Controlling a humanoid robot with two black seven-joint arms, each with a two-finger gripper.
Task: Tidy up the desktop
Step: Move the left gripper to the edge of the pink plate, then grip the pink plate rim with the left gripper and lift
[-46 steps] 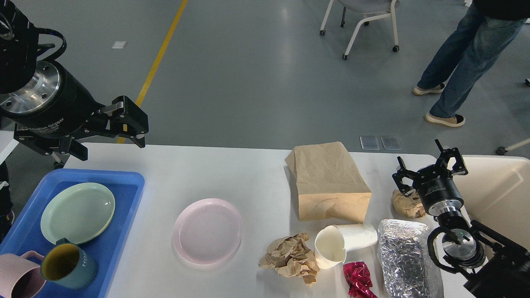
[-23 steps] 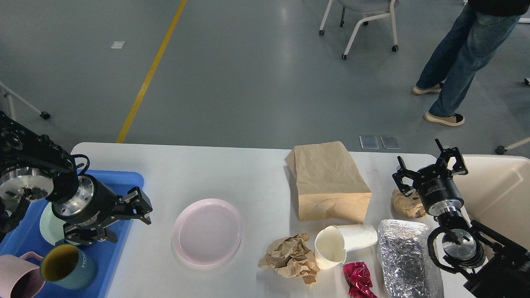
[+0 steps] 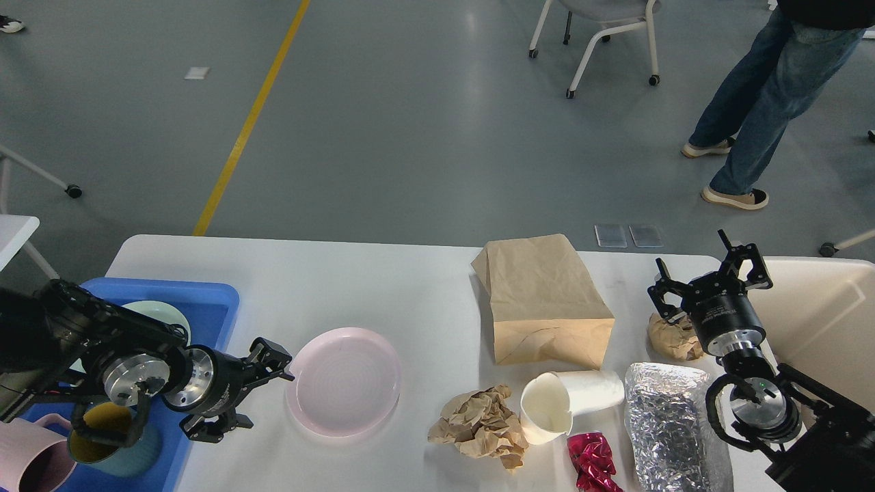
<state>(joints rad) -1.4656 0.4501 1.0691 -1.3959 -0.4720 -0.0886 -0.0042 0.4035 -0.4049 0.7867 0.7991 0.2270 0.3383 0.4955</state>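
Note:
The white desktop (image 3: 383, 287) holds a pink plate (image 3: 343, 380), a brown paper bag (image 3: 543, 301), a crumpled brown paper ball (image 3: 480, 427), a tipped white paper cup (image 3: 567, 402), a red foil wrapper (image 3: 593, 461), a silver foil bag (image 3: 670, 424) and a small paper wad (image 3: 671, 336). My left gripper (image 3: 263, 389) is open, low over the table just left of the pink plate. My right gripper (image 3: 711, 283) is open above the small paper wad.
A blue tray (image 3: 205, 304) at the left holds a pale green plate (image 3: 160, 314), a teal mug (image 3: 113, 444) and a pink mug (image 3: 31, 461). A beige bin (image 3: 827, 321) stands at the right. A person (image 3: 759, 102) and a chair (image 3: 601, 34) are beyond the table.
My left arm has swung down from high at the far left, over the blue tray, to the table beside the pink plate. The right arm has not moved.

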